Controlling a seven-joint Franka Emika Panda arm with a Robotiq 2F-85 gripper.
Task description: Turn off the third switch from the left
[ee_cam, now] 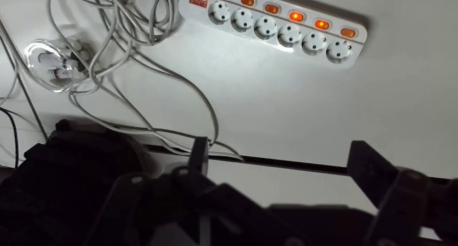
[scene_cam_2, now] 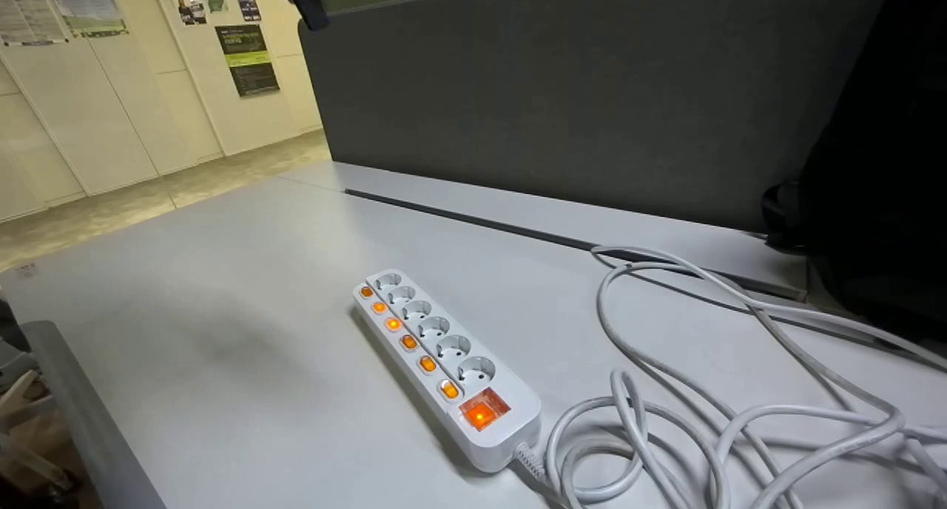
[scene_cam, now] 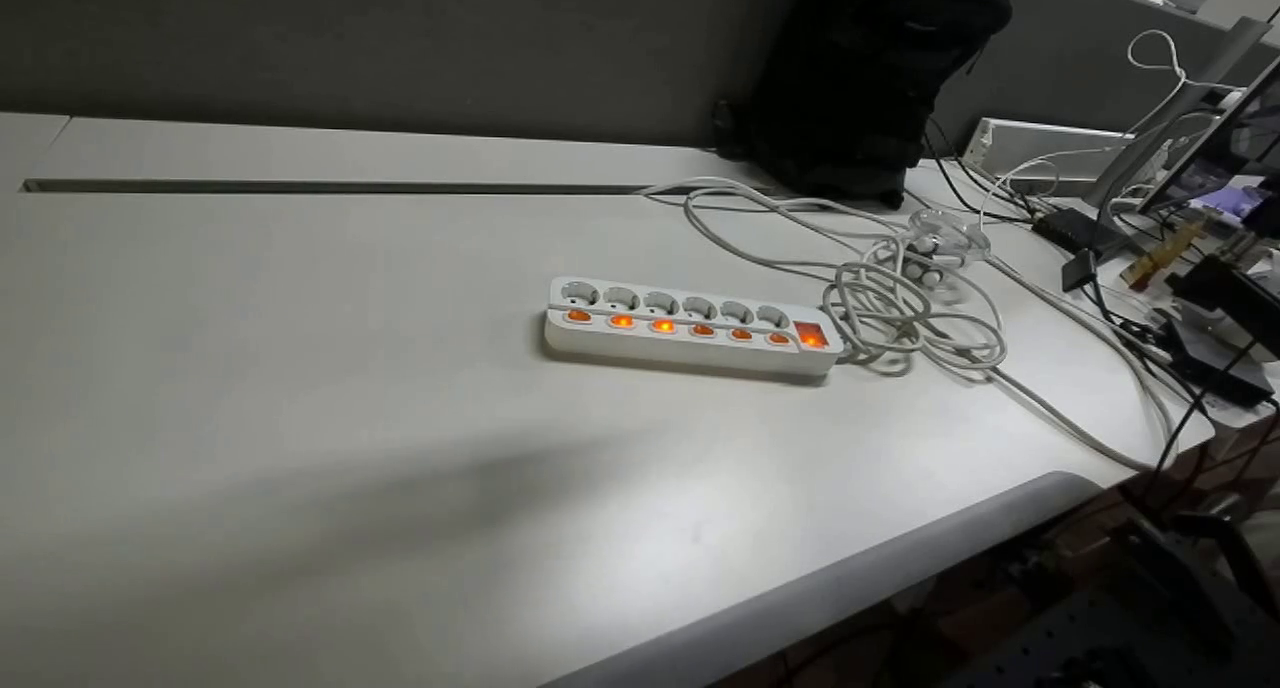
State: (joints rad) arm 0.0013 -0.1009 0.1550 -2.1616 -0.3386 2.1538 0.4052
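Observation:
The white power strip (scene_cam: 690, 353) lies on the desk; it shows in both exterior views (scene_cam_2: 422, 376) and at the top of the wrist view (ee_cam: 247, 29). The third switch (scene_cam: 663, 326) from the cordless end is lit orange, as also seen in an exterior view (scene_cam_2: 393, 323) and the wrist view (ee_cam: 296, 16). The second switch (ee_cam: 322, 24) glows too; the other row switches look unlit. My gripper (ee_cam: 279, 141) is open and empty, its fingers wide apart, away from the strip. A dark piece (scene_cam_2: 307, 2) at the top of an exterior view may be part of it.
The larger red main switch (scene_cam: 811, 335) glows at the cord end. A tangle of white cable (scene_cam: 885, 303) and a clear round container (scene_cam: 945, 238) lie beside that end. A black backpack (scene_cam: 860, 78) stands against the grey partition (scene_cam: 400, 48). A slot (scene_cam: 350, 187) runs along the desk's back.

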